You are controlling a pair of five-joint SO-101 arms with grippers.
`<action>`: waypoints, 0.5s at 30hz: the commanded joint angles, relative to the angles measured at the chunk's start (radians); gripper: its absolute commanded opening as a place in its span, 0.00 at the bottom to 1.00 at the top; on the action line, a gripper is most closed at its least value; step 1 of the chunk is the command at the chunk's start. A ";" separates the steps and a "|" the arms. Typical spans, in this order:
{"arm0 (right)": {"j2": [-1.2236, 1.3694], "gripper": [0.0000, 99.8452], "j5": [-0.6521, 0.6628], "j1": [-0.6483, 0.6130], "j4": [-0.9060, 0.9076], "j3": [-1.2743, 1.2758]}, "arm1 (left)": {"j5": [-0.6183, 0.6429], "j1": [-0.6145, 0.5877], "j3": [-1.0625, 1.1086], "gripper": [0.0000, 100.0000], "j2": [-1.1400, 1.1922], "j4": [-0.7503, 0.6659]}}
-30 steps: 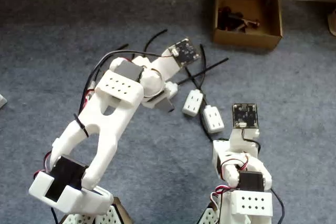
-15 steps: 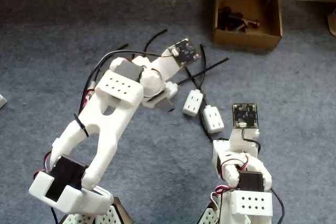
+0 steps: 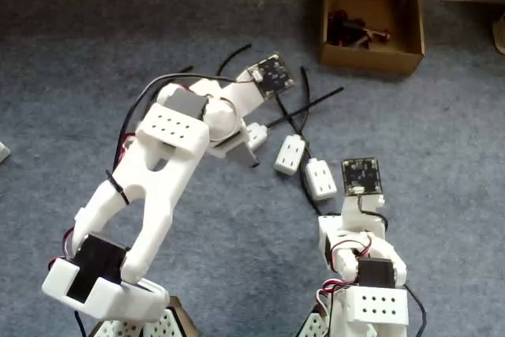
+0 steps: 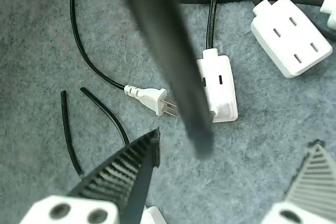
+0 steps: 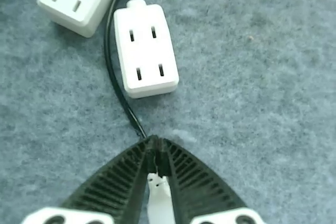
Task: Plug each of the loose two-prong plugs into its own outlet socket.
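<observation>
Grippers: left gripper [image 4: 233, 142], fingers apart, barely moved near loose plug [image 4: 156, 100], so you've grasped nothing; right gripper [image 5: 155, 142], clamped on white plug [image 5: 157, 203], nudged left.

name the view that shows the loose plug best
Left wrist view: the plug lies whole, prongs clear, beside an outlet. In the high view the left arm overlaps that spot; the right wrist view faces the outlets.

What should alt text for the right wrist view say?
The right end effector is shut on a white plug. A black cord runs from its tip past a white outlet block on grey carpet.
</observation>
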 commanded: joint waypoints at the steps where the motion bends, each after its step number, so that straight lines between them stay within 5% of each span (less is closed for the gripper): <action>1: -0.008 0.01 0.015 -0.008 -0.028 -0.013 | -0.008 -0.041 0.002 0.44 -0.005 -0.018; 15: -0.008 0.01 0.020 -0.008 -0.028 -0.013 | 0.048 -0.051 0.182 0.46 -0.005 -0.298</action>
